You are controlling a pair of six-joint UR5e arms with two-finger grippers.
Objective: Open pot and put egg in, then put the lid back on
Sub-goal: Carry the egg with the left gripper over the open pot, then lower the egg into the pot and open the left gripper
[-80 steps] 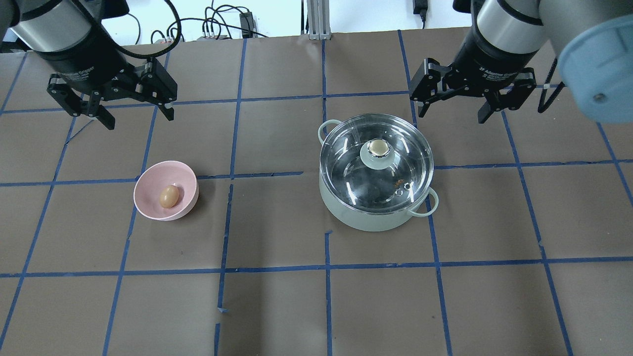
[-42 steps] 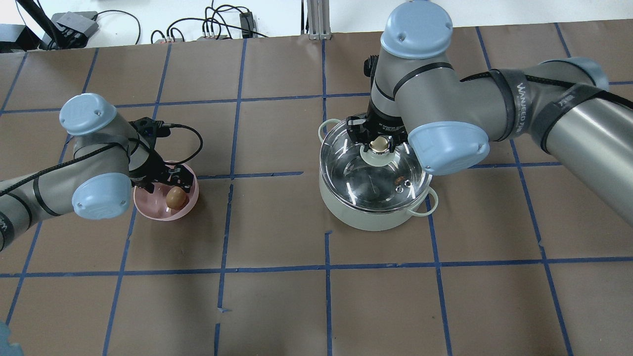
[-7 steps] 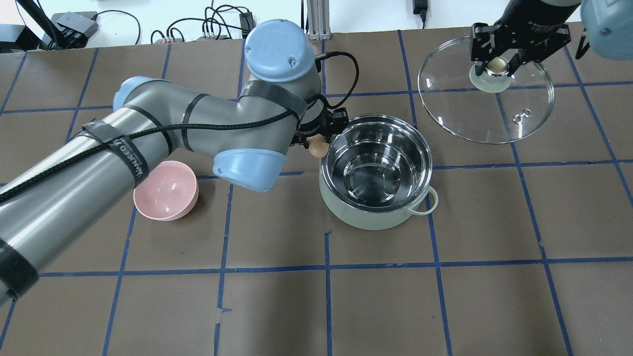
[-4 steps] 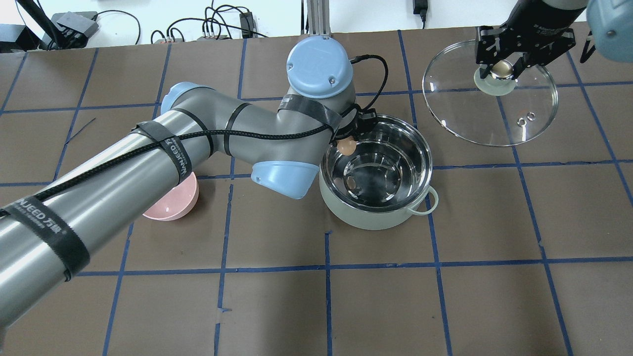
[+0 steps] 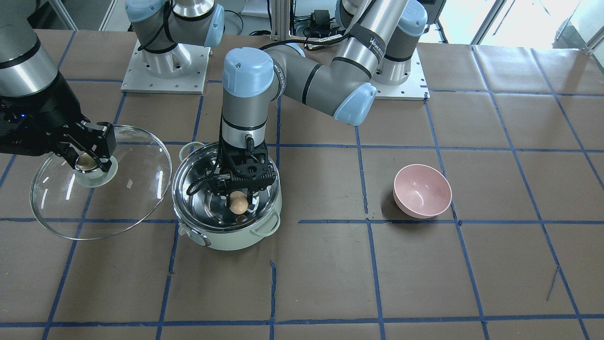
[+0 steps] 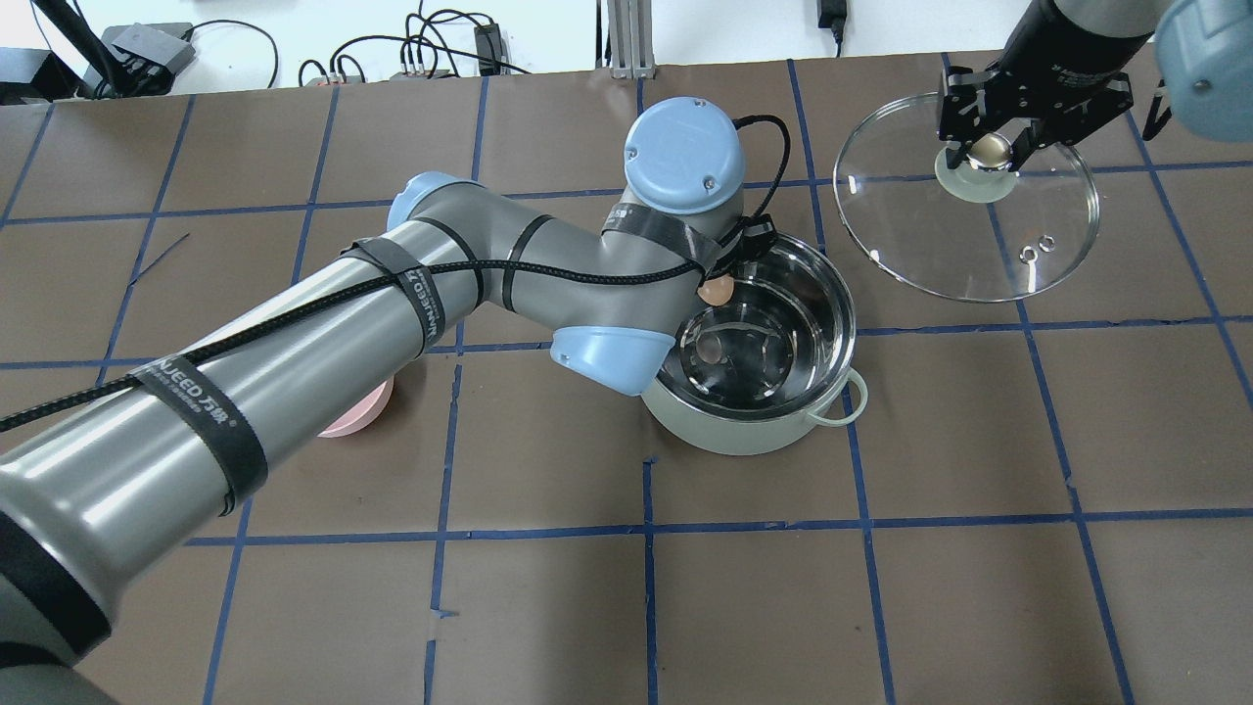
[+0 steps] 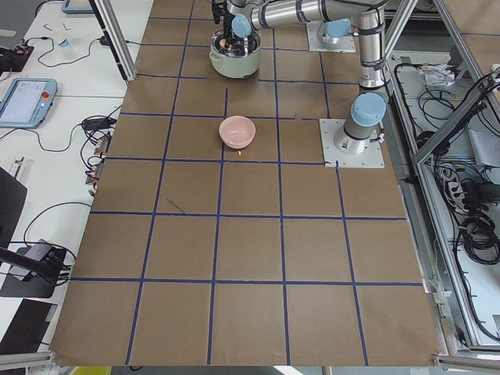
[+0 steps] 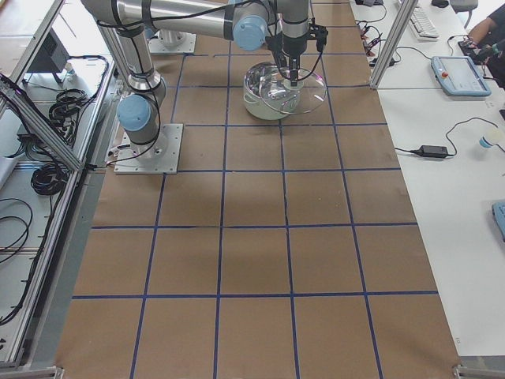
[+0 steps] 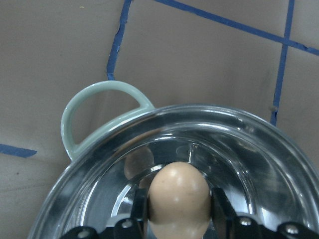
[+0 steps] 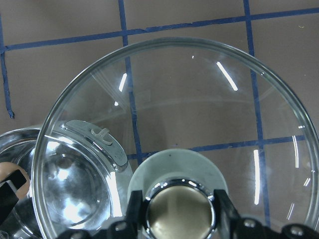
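Note:
The mint-green pot [image 5: 226, 238] [image 6: 744, 431] stands open, its steel inside bare. My left gripper [image 5: 239, 196] [image 6: 718, 287] is shut on the tan egg [image 5: 239, 203] [image 6: 716, 289] [image 9: 178, 196] and holds it inside the pot's rim, above the bottom. My right gripper [image 5: 87, 162] [image 6: 989, 149] is shut on the beige knob [image 10: 179, 211] of the glass lid [image 5: 137, 179] [image 6: 969, 245] and holds the lid up in the air beside the pot, on the robot's right.
An empty pink bowl [image 5: 422, 190] sits on the brown paper to the robot's left; the left arm hides most of it in the overhead view [image 6: 357, 416]. Blue tape lines grid the table. Robot bases stand at the back edge.
My left gripper has carried the egg from over the pot's left rim further in over the pot. The right gripper with the lid has stayed almost still.

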